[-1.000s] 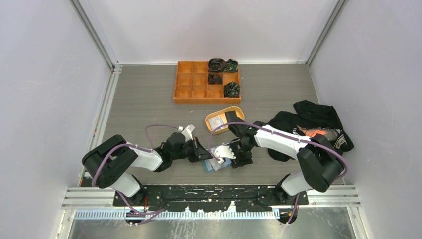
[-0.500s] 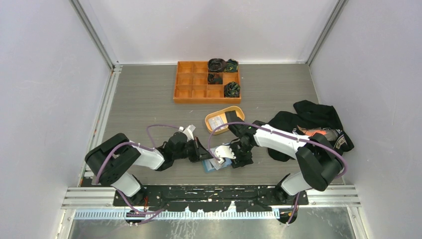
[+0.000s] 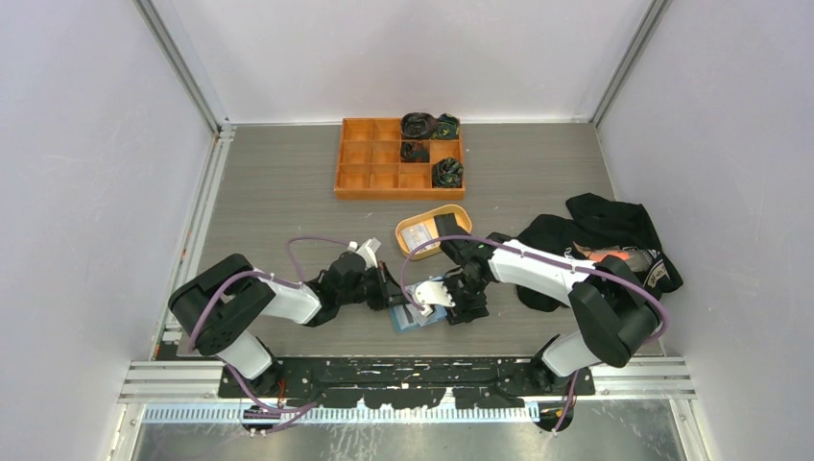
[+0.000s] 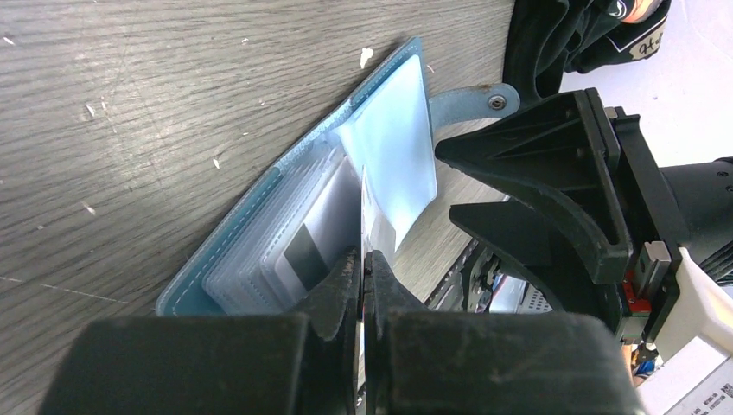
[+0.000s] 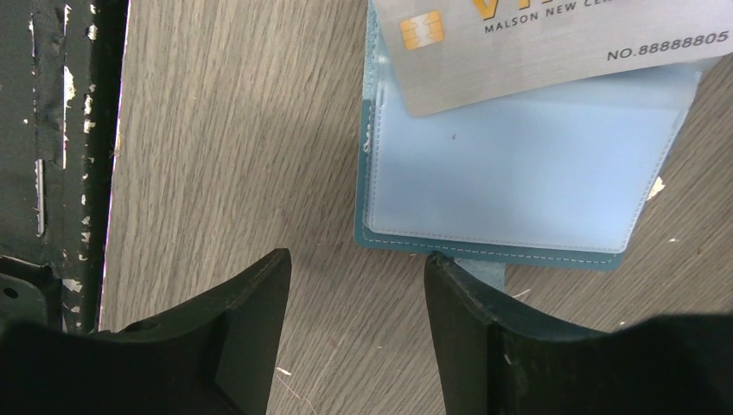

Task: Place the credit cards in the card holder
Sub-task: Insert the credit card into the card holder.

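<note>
Looking down from above, I see my left pincer (image 3: 399, 299) and my right pincer (image 3: 434, 305) nose to nose over the blue card holder (image 3: 419, 321). It lies open on the grey table (image 3: 278, 192), just ahead of my bases. Behind it sits a tan oval dish (image 3: 451, 213). Farther back is an orange tray (image 3: 347, 182), and a black cloth heap (image 3: 614, 226) lies off to the right.

From my left wrist, the left pincer is clamped tight on a credit card (image 4: 362, 207). The card shows edge-on as a thin pale line, and its far end reaches the holder's clear pockets. The right pincer's black fingers (image 4: 536, 173) stand just beside the holder's far flap, near the snap tab (image 4: 471, 97).

From my right wrist, the right pincer is spread wide with nothing between its fingers, poised at the holder's near edge, with the tab just by one finger. The silver card, with its gold chip, overlaps the top of a clear pocket. I cannot tell whether it is inside the pocket or only on it.
</note>
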Controlling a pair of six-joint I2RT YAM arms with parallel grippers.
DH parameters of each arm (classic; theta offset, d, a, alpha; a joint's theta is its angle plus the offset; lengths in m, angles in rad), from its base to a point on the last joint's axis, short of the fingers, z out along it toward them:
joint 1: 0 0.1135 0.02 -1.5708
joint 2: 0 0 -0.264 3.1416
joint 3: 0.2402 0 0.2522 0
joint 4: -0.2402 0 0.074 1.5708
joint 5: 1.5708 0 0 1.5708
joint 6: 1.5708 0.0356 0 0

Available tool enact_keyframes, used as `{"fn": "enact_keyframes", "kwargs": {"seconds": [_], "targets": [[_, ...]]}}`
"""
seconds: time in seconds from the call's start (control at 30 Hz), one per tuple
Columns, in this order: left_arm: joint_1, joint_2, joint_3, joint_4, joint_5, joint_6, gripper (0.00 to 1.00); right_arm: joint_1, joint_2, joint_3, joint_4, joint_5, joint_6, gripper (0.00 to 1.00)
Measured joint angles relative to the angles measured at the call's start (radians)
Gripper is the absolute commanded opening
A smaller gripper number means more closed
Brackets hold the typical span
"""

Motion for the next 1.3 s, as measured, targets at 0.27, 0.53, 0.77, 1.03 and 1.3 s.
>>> {"fn": "enact_keyframes", "kwargs": {"seconds": [0.27,0.53,0.77,1.03,1.3], "targets": [[-0.016,0.014,0.014,-0.006,0.000,-0.001,0.00,0.000,0.000,0.000,-0.002,0.000,0.000,0.64],[-0.018,-0.070,0.017,-0.120,-0.026,0.023,0.00,0.000,0.006,0.000,-0.003,0.000,0.000,0.64],[-0.018,-0.241,0.017,-0.294,-0.093,0.075,0.00,0.000,0.007,0.002,-0.006,0.000,0.000,0.64],[-0.018,-0.157,0.027,-0.278,-0.079,0.076,0.00,0.000,0.011,0.006,-0.010,0.000,0.000,0.64],[-0.018,-0.078,0.050,-0.200,-0.050,0.056,0.00,0.000,0.013,0.006,-0.011,0.000,0.000,0.64]]}}
